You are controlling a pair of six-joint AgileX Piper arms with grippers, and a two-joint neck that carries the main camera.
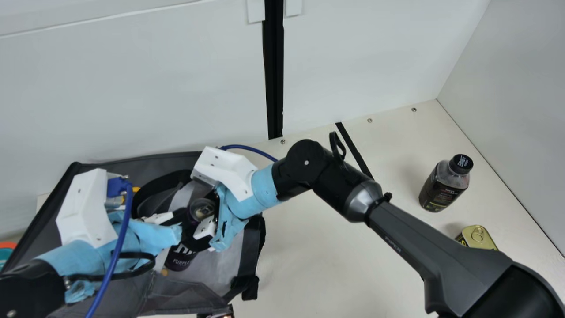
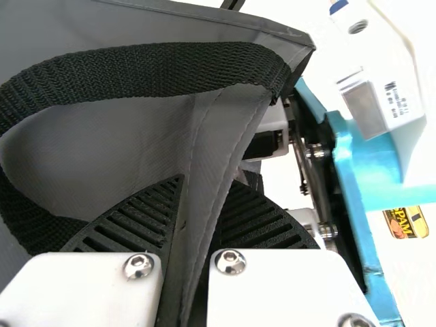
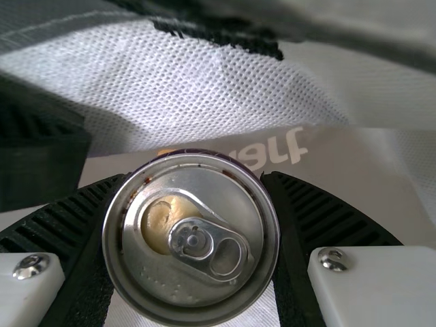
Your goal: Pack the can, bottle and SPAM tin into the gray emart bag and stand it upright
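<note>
Right now, the can point(image 3: 191, 231) is between the ribbed fingers of the right hand point(image 1: 193, 227), which grasps it around the sides, its opened top with the ring pull facing that wrist's camera. Both are over the pale lining point(image 1: 229, 260) of the gray emart bag point(image 1: 132, 165), the can tilted; whether its base touches the bag, I cannot tell. The left hand point(image 1: 176, 219) is close by at the same bag, pinching a fold of its gray fabric, and a black webbing handle point(image 2: 157, 71) loops just beside those fingers.

Out to the right of the bag, on the cream surface point(image 1: 309, 265), the bottle point(image 1: 442, 185) stands upright with its black cap on, well apart from the bag. The SPAM tin point(image 1: 479, 237) is also well apart on that side, lid up and partly hidden by the right arm point(image 1: 410, 238), which crosses between it and the bag. White wall panels point(image 1: 145, 88) rise behind the bag.
</note>
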